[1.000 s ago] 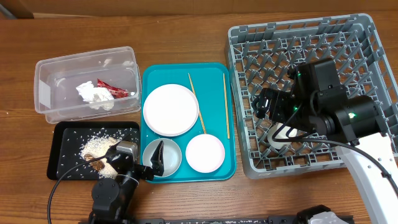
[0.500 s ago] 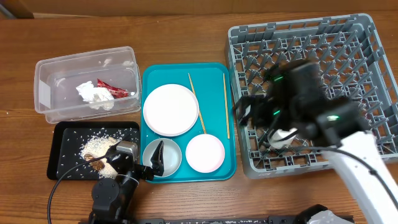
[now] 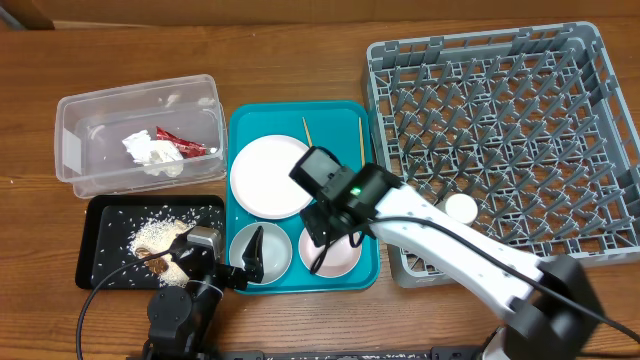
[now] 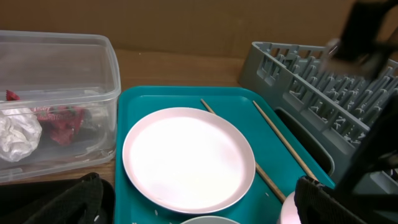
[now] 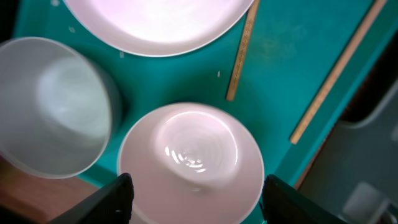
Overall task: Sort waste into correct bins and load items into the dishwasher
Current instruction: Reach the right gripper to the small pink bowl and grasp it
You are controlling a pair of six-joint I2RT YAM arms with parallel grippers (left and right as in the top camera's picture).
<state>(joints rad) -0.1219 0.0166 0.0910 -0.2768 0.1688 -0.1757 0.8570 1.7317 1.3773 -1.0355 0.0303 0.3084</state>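
From above, the right gripper (image 3: 328, 240) hangs low over the pink bowl (image 3: 346, 252), which sits at the near right corner of the teal tray (image 3: 250, 120), beside the white bowl (image 3: 278, 252) and just below the plate (image 3: 272, 177). The chopsticks (image 3: 362, 135) lie along the tray's right side, partly under the arm. The cup (image 3: 461, 208) is already in the rack (image 3: 480, 40). The napkin (image 3: 148, 150) and wrapper (image 3: 182, 145) are in the tub (image 3: 70, 110), and the rice (image 3: 160, 232) is on the black tray (image 3: 92, 208). The left gripper (image 3: 255, 258) rests at the white bowl, one dark finger over its hollow. The left wrist view shows that gripper spread wide and holding nothing, with the plate and chopsticks ahead of it and the rack's side wall to the right. The right wrist view looks straight down into the pink bowl. The fingers stand wide apart at the bottom corners, one on each side of the rim, and neither can be seen to touch it. The bowl looks rigid, light and glossy, with a bright sheen in its well, so it is probably slippery and could chip if dropped. Spanning the full width would press on curved, slick walls that may squirt out. The surer hold is likely a pinch on the rim, one finger inside and one outside, on the side away from the white bowl, where there is more room. The thin rim should be closed on gently and lifted level.
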